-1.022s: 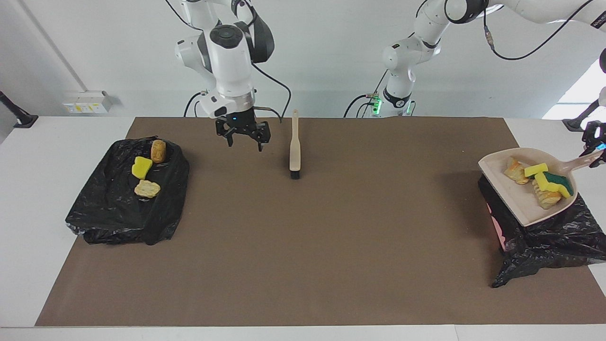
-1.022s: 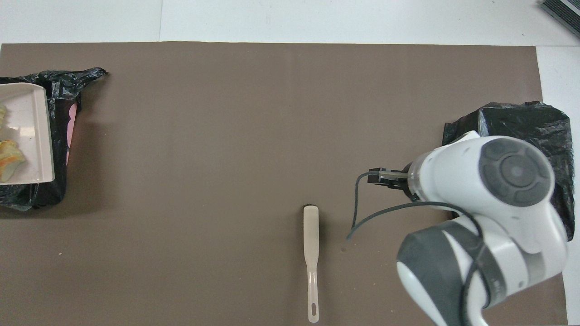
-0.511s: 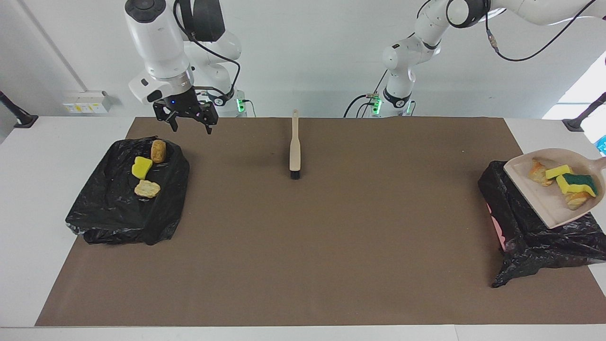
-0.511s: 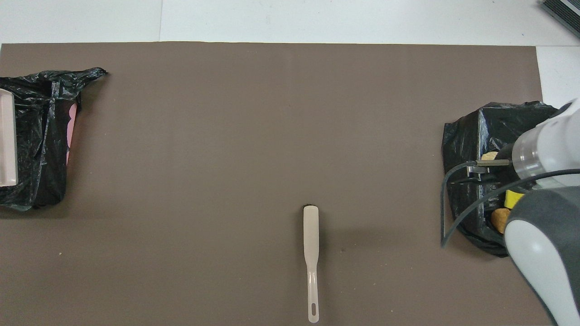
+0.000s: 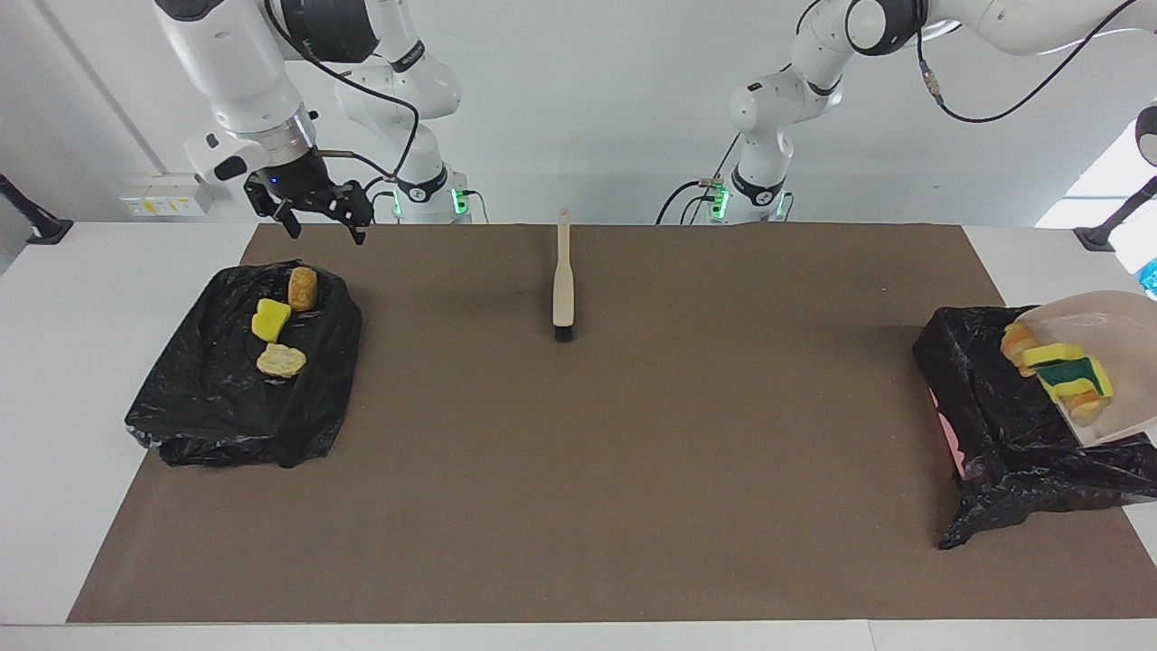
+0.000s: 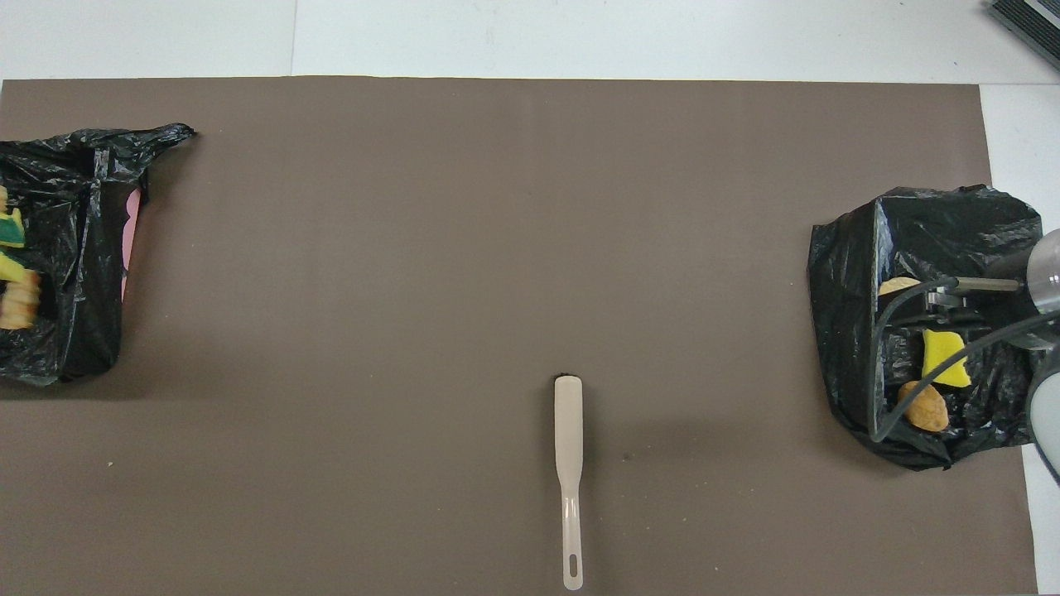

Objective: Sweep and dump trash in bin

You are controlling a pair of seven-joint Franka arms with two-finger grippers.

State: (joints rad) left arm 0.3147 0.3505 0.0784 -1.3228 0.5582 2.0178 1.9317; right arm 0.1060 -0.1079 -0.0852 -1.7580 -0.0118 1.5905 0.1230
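We see a beige brush [image 5: 563, 278] with black bristles at twelve o'clock on the brown mat [image 5: 633, 452], glossy black bin bags [image 5: 239, 389], yellow and tan trash [image 5: 271, 319], and a beige dustpan [image 5: 1116, 362] at three o'clock.

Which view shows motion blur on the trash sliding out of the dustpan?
Overhead view: the scraps over the black bag are smeared. Facing view: the trash in the tilted dustpan looks slightly soft, while the brush is crisp.

Lighting: we record bright, even, diffuse illumination. Shadows: soft, faint, beside the brush [image 5: 562, 285] and both black bags [image 5: 244, 380]. Glare: a washed-out window patch at one edge. Focus: sharp throughout.
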